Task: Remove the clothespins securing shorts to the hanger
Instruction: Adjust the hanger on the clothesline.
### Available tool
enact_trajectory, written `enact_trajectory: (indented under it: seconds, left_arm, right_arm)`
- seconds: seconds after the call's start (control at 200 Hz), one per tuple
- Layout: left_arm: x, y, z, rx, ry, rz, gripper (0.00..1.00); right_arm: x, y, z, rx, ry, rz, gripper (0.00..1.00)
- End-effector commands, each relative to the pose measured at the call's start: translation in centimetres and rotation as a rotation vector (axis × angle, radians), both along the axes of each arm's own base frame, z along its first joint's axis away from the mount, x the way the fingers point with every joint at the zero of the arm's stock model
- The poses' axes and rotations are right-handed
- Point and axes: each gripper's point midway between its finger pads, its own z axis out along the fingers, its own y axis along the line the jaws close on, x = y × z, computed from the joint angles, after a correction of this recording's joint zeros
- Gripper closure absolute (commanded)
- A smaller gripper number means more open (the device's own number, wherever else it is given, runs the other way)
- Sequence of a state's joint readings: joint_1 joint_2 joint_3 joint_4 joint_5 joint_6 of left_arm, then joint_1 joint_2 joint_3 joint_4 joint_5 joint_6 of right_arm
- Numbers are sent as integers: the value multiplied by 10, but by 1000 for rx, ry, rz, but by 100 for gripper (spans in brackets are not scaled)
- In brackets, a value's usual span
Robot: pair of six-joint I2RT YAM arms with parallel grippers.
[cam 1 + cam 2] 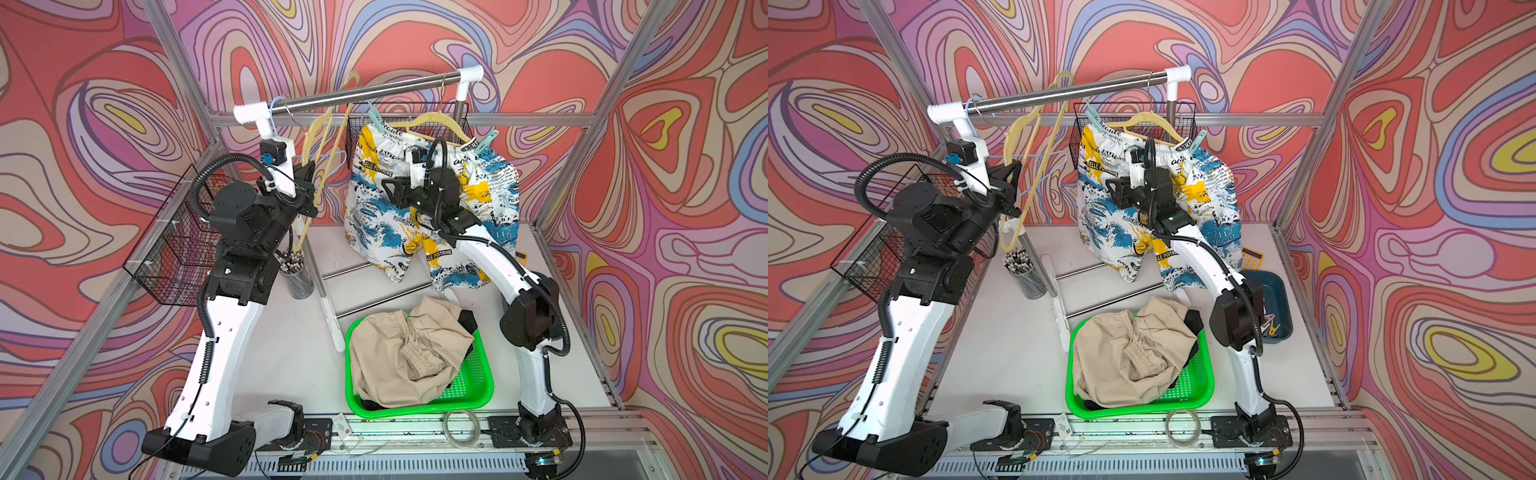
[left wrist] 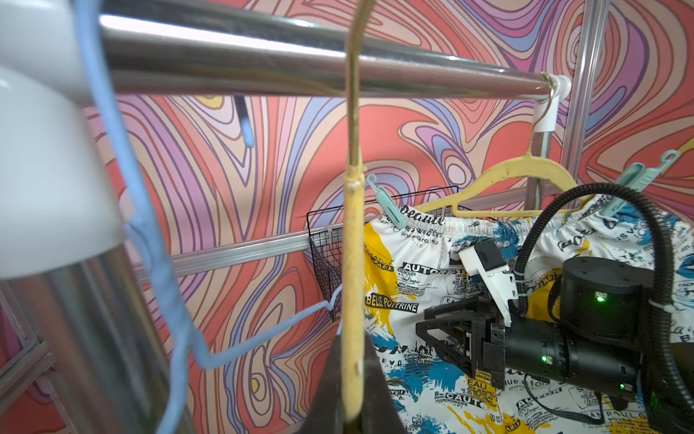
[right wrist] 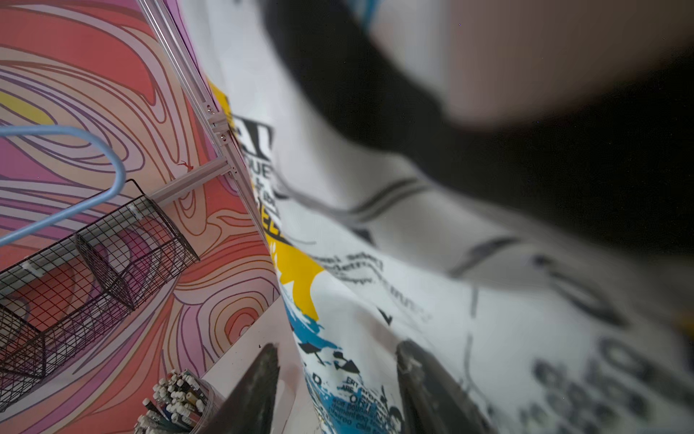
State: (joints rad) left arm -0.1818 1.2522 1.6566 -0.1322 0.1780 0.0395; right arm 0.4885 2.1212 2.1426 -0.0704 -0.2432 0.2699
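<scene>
Both top views look down from high in front over the surface (image 1: 291,353), sharing the rail (image 1: 365,93), printed shorts (image 1: 365,195) and basket (image 1: 419,409). The left wrist camera sits close under the rail, looking along a yellow hanger (image 2: 353,300) toward the printed shorts. The right wrist camera is almost against the printed shorts, which show blurred.

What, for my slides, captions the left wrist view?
Left gripper clamps yellow plastic hanger; mint-green clothespins pin white printed shorts.

Slim gap (hanger (image 2: 353,263) to shorts (image 2: 413,240))
</scene>
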Motion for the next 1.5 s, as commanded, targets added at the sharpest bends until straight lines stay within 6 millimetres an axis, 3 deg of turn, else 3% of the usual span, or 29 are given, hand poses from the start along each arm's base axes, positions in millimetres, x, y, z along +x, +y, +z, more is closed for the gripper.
enact_trajectory:
  seconds: [0.0,0.155,0.326,0.551,0.846,0.967,1.202,1.297,1.317,1.497]
  left_arm:
    - [9,9,3,-20,28,51,100]
    - [19,13,4,-43,75,81,100]
    - [31,19,-14,-72,185,126,100]
    - [28,25,-27,-148,239,154,100]
    - [21,5,-53,-193,342,105,100]
    - [9,-2,-51,-203,340,87,79]
    - [-24,1,-27,-272,286,53,44]
    - [-36,0,-20,-298,268,23,37]
    - [-38,0,-18,-303,263,18,35]
    - [-67,1,-2,-356,217,-41,26]
  right_arm:
    - [-18,-14,34,41,-41,-5,48]
    - [-33,-17,38,59,-39,18,48]
    - [-45,-20,40,60,-34,37,48]
    - [-53,-27,36,50,-27,24,48]
    - [-58,-29,32,48,-17,27,48]
    - [-63,-29,36,44,-23,39,48]
    - [-78,-34,51,30,-47,54,47]
    - [-80,-35,50,17,-47,54,47]
    - [-88,-40,64,25,-72,52,47]
    - [-103,-51,79,-15,-104,34,46]
